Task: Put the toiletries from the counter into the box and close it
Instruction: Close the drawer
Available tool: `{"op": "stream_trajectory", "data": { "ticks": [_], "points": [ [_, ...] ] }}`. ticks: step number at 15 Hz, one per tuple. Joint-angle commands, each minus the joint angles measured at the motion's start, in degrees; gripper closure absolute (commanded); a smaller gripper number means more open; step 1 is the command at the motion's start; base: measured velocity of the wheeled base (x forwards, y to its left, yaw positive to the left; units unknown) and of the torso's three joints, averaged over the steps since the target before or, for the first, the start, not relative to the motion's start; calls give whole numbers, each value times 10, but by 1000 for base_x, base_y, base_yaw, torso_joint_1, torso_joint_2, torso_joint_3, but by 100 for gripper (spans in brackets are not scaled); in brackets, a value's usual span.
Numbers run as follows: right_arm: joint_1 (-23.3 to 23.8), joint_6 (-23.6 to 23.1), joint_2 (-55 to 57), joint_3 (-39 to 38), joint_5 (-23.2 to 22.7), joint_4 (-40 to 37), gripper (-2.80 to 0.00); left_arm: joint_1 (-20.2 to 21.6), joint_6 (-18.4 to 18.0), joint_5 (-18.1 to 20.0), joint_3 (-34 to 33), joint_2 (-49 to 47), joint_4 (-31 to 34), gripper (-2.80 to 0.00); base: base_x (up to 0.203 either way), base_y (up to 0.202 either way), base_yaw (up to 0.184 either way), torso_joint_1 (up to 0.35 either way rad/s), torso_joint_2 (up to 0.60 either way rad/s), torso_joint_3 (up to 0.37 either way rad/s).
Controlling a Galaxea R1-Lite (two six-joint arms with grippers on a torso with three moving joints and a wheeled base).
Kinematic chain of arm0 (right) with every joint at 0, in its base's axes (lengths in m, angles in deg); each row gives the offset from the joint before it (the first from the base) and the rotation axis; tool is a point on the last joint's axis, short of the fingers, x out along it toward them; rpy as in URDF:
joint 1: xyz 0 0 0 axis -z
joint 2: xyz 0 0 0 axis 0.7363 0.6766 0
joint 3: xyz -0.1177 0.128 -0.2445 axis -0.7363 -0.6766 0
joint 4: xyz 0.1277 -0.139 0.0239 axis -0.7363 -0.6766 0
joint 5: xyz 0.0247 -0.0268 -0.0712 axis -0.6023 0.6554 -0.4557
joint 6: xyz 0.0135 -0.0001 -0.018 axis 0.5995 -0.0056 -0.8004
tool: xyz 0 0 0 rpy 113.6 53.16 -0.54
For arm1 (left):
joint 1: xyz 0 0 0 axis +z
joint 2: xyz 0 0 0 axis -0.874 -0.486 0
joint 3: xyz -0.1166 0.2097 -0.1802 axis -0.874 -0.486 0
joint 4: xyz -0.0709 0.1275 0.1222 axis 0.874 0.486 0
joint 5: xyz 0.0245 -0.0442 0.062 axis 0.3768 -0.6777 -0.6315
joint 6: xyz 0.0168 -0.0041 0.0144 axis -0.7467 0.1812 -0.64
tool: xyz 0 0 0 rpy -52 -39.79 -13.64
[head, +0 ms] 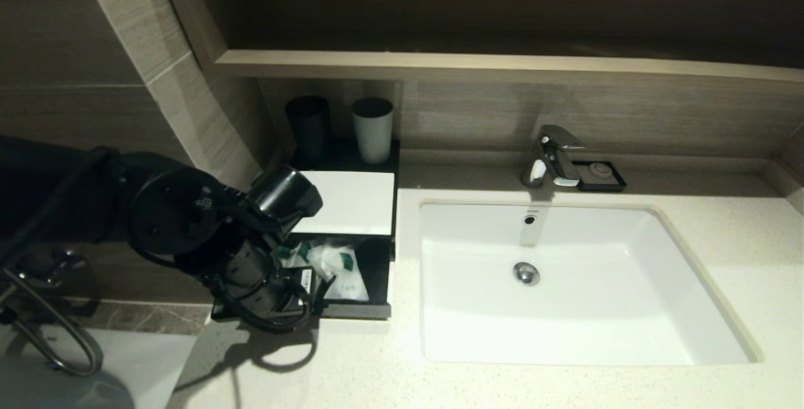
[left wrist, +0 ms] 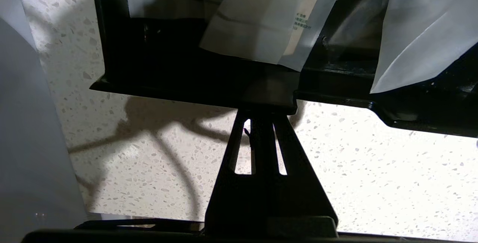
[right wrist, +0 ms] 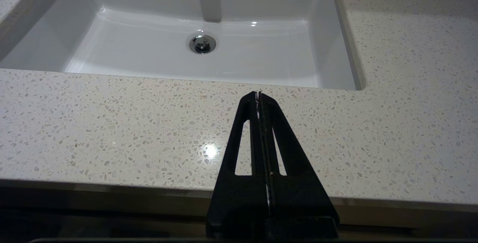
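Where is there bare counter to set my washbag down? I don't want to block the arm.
Free: the counter in front of the basin, and right of it. Crowded: the left end, where the left gripper meets the box drawer full of toiletries.

Black box [head: 352, 252], white-topped; cream speckled counter [head: 565, 384].

Black right gripper [right wrist: 258, 95], fingers pressed together, poised above the cream-white speckled stone counter [right wrist: 112, 123] before the white rectangular basin [right wrist: 149, 56].
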Motion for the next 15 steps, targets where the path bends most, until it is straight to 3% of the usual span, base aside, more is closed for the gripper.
{"op": "stream_trajectory", "data": {
  "ticks": [1, 15],
  "points": [
    [0, 0, 0, 0, 0, 0, 0, 2, 3, -1, 10, -12, 1, 0, 0, 0, 0, 0, 0, 0],
    [0, 0, 0, 0, 0, 0, 0, 19, 3, -1, 81, -49, 2, 0, 0, 0, 0, 0, 0, 0]
  ]
}}
